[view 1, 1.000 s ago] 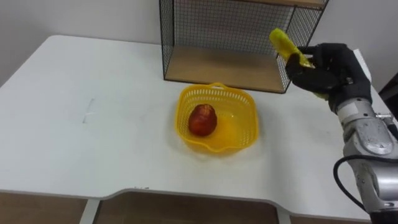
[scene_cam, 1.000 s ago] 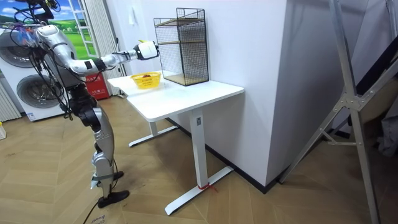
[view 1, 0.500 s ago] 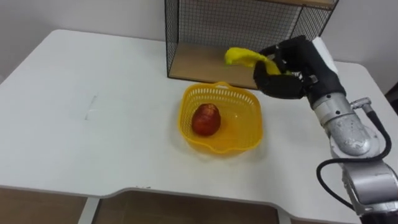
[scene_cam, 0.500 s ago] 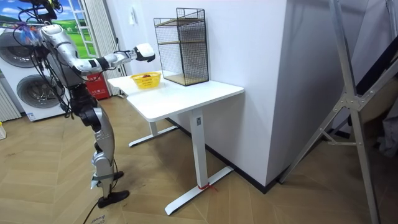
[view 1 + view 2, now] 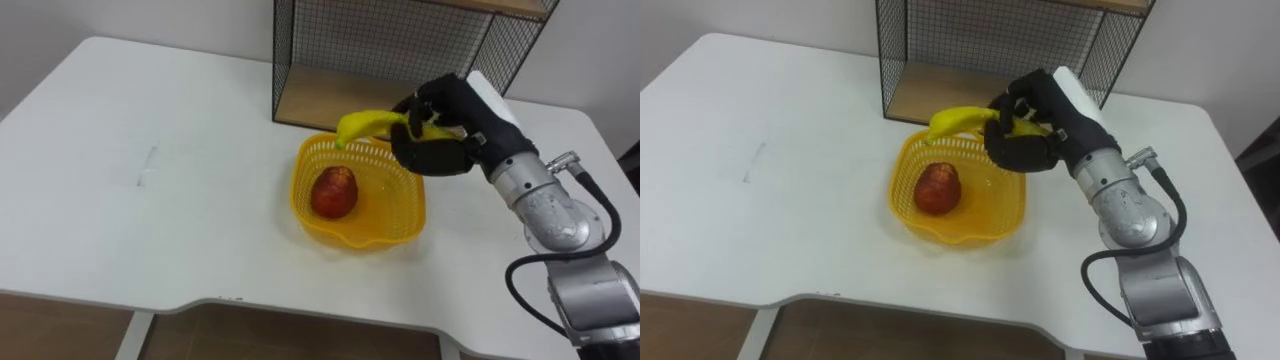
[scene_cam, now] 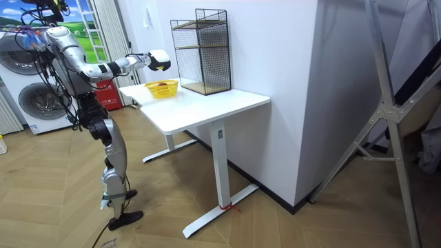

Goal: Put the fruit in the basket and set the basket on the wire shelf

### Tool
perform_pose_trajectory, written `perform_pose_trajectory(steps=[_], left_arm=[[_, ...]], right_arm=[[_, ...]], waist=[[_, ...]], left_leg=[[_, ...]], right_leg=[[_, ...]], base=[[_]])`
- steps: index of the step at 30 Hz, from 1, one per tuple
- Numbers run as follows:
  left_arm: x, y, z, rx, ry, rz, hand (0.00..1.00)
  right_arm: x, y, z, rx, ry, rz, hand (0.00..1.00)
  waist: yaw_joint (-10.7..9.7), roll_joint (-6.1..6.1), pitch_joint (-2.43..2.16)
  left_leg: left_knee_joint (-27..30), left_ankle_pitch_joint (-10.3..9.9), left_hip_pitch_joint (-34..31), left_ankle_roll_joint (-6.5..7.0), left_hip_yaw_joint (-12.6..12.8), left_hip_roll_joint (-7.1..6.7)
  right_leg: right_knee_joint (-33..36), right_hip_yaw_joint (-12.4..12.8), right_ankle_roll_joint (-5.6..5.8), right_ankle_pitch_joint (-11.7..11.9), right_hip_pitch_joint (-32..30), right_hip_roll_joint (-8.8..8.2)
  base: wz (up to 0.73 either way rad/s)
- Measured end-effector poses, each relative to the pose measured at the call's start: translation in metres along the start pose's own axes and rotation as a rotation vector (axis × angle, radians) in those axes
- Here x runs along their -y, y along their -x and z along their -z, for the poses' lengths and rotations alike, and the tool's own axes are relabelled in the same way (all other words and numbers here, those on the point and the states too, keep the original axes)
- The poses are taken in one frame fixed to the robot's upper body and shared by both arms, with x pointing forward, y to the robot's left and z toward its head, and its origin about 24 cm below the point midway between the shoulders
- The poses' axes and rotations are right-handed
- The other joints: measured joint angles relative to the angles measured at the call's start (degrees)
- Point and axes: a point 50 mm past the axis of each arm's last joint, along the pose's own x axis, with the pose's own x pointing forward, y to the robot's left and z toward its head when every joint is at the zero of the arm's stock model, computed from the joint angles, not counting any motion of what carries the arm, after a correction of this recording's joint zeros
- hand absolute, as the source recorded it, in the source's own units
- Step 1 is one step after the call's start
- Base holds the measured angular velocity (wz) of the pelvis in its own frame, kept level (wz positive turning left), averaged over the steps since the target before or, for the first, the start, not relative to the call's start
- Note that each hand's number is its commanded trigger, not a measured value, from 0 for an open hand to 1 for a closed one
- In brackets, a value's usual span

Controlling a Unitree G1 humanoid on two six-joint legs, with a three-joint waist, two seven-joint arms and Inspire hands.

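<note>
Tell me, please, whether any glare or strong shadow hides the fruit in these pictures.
Left eye view: soft, even light on the table; no glare hides the apple in the basket, nor the banana held by the right hand over its far rim. Right eye view: the same, only a faint shadow at the basket's foot. Room view: the table top is evenly lit.

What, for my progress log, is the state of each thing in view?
right hand: shut on the banana.
banana: held over the basket's far rim.
apple: lying in the basket.
basket: on the table, not yet on the wire shelf.
wire shelf: upright at the table's back.
</note>
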Motion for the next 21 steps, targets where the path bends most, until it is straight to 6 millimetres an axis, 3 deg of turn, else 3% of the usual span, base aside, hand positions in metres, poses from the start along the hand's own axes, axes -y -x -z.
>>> perform_pose_trajectory(steps=[10,16,21], left_arm=[[-0.002,0.000,-0.009,0.034,0.005,-0.001,0.00],[-0.003,0.000,-0.012,0.048,0.007,-0.005,0.00],[-0.003,0.000,-0.012,0.049,0.007,-0.005,0.00]], right_arm=[[-0.017,0.001,0.003,-0.037,0.052,-0.127,0.00],[-0.020,0.003,0.006,-0.046,0.048,-0.154,0.00],[-0.020,0.003,0.006,-0.047,0.049,-0.166,0.00]], waist=[[0.4,1.47,-0.18],[0.4,1.05,-0.35],[0.4,0.75,-0.22]], left_leg=[[-0.2,0.0,0.2,0.04,0.2,-0.04],[-0.2,0.0,0.2,0.04,0.2,-0.06],[-0.2,0.0,0.2,0.05,0.3,-0.06]], right_leg=[[0.0,0.2,0.00,0.0,0.0,-0.06],[0.0,0.2,0.00,0.0,0.0,-0.09],[0.0,0.3,0.01,0.0,0.0,-0.09]], base=[[-0.01],[0.00],[0.00]])
